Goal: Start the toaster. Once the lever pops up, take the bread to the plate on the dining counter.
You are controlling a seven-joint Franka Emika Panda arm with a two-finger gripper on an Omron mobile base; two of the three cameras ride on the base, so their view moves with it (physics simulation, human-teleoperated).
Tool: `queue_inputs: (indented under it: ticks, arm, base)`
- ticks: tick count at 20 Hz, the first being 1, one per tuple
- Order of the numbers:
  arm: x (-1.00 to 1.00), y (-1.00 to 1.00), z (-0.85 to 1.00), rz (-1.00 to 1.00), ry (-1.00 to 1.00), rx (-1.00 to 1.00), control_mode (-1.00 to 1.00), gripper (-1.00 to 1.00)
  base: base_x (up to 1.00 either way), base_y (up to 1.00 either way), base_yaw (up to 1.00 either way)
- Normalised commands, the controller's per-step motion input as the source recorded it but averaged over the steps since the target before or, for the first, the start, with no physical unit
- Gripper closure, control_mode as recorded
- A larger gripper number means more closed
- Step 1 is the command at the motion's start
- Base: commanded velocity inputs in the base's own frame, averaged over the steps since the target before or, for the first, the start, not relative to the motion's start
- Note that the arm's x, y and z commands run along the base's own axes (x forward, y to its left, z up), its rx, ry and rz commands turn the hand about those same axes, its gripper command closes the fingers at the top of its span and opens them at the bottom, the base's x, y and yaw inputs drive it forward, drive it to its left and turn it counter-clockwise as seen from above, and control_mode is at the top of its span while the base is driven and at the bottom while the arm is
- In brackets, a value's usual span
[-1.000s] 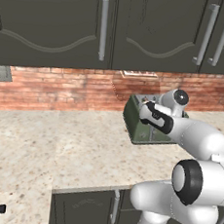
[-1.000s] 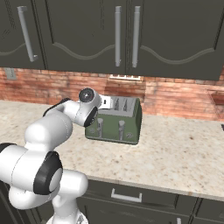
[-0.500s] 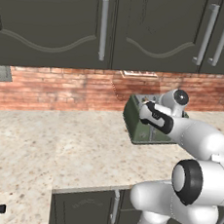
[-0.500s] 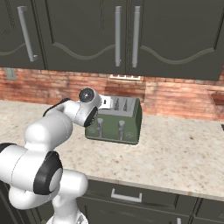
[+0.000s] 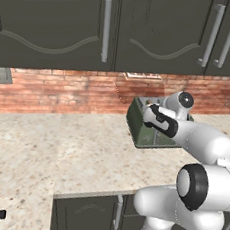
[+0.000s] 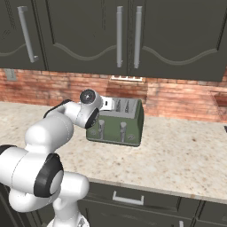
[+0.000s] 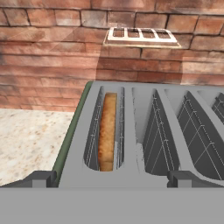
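olive-green toaster (image 6: 119, 125) sits mid-frame on the speckled surface (image 6: 186, 157) by the brick wall (image 7: 52, 52). bread (image 7: 107, 131) stands in its leftmost slot. the claw (image 7: 107, 177) hovers above, spread wide, gripping nothing.

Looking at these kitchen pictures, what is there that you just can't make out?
- The gripper: the arm's own wrist covers it in both base views; in the hand view its open tips straddle the toaster.
- The bread: the slot walls hide all but its top edge in the hand view.
- The toaster's right end: cut off by the hand view's edge.
- The levers: too small in the right base view to tell whether they are pressed down.
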Motion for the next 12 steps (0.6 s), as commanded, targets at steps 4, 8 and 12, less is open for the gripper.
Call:
queue_inputs:
  ticks: [4, 8, 12]
  arm:
    - [0.0, 0.0, 0.0, 0.0, 0.0, 0.0, -1.0, -1.0]
    - [0.0, 0.0, 0.0, 0.0, 0.0, 0.0, -1.0, -1.0]
    - [0.0, 0.0, 0.0, 0.0, 0.0, 0.0, -1.0, -1.0]
  base:
    - [0.0, 0.0, 0.0]
    - [0.0, 0.0, 0.0]
    - [0.0, 0.0, 0.0]
